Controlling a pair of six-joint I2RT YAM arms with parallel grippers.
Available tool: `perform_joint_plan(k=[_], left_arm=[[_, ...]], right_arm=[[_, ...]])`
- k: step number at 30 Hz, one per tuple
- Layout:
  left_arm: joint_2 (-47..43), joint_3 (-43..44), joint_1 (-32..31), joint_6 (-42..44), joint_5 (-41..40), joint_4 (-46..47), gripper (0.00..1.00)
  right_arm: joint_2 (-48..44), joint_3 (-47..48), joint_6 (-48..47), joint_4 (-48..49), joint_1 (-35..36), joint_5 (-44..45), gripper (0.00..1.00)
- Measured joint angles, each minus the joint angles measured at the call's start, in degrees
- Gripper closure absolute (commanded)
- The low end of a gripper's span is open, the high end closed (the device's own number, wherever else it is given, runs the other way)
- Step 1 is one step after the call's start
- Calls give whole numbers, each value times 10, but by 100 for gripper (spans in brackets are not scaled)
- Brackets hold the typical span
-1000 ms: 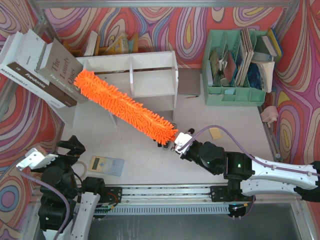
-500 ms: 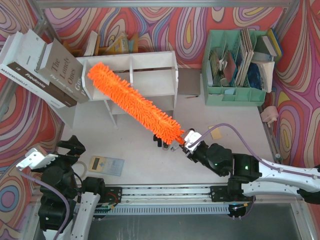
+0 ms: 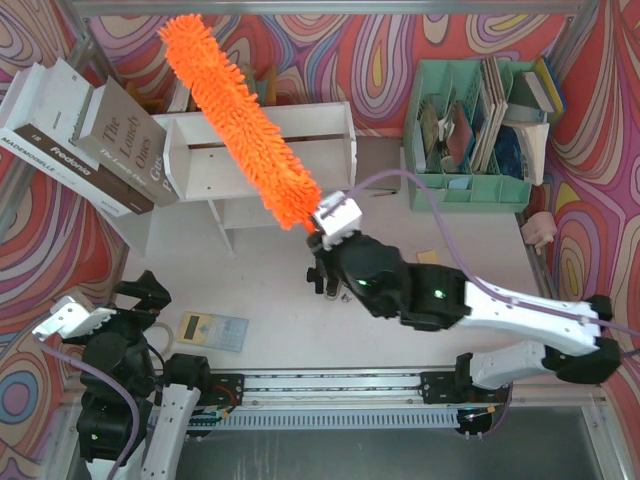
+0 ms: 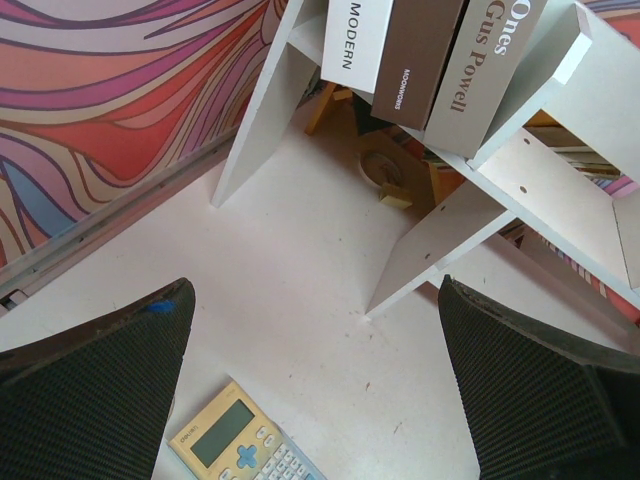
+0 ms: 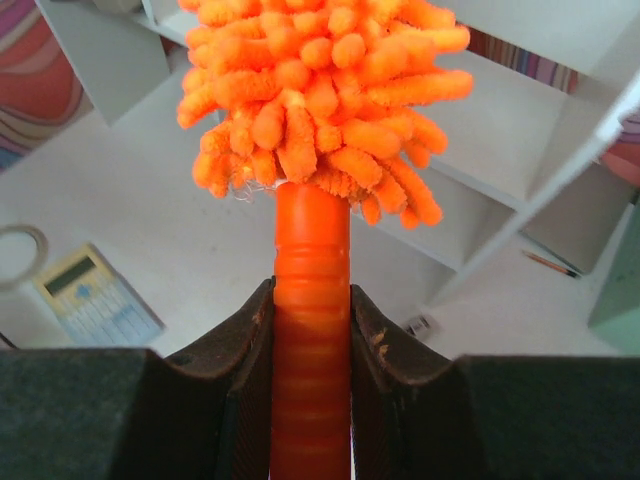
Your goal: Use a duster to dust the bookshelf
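Top view, left to right.

- Left gripper (image 3: 105, 305) sits at the 7 o'clock corner of the white table (image 3: 280, 320). Its jaws are spread wide and hold nothing. The left wrist view confirms this: both black textured fingers (image 4: 95, 375) stand far apart over bare tabletop.
- Pale yellow pocket calculator (image 3: 212, 330) lies flat on the table at 3 o'clock from the left gripper, near it.
- Stack of large white and brown hardback books (image 3: 80, 135) leans against the left end of the shelf unit.
- Wide white wooden bookshelf with upright dividers (image 3: 325, 150) stands at 12 o'clock on the table, against the patterned backdrop.
- Long fluffy bright orange microfibre duster (image 3: 240, 120) is raised on a slant. It runs from the right gripper toward 11 o'clock across the shelf's top board, and its tip passes beyond the far edge. I cannot tell whether the fibres touch the board.
- Right gripper (image 3: 335, 215) is at mid-table, just in front of the shelf. The right wrist view shows both jaws pressed against the thin ribbed orange plastic handle (image 5: 312, 260), clamping it just below the fluffy head.
- Mint-green plastic file organiser (image 3: 470, 185), with papers standing in its slots, is at 1 o'clock, well apart from the duster.
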Motion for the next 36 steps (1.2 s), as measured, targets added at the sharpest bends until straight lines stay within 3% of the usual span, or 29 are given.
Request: perform_joint_plan(k=[6, 16, 24, 36], left_arm=[[0, 0, 0, -2, 0, 0, 1], [-5, -3, 0, -4, 0, 0, 2], [-6, -6, 0, -4, 0, 0, 1], [-6, -6, 0, -4, 0, 0, 1]], right_arm=[[169, 182, 68, -89, 0, 14, 100], [294, 303, 94, -194, -1, 14, 100], [272, 303, 136, -270, -15, 49, 100], [100, 211, 208, -331, -70, 102, 100]])
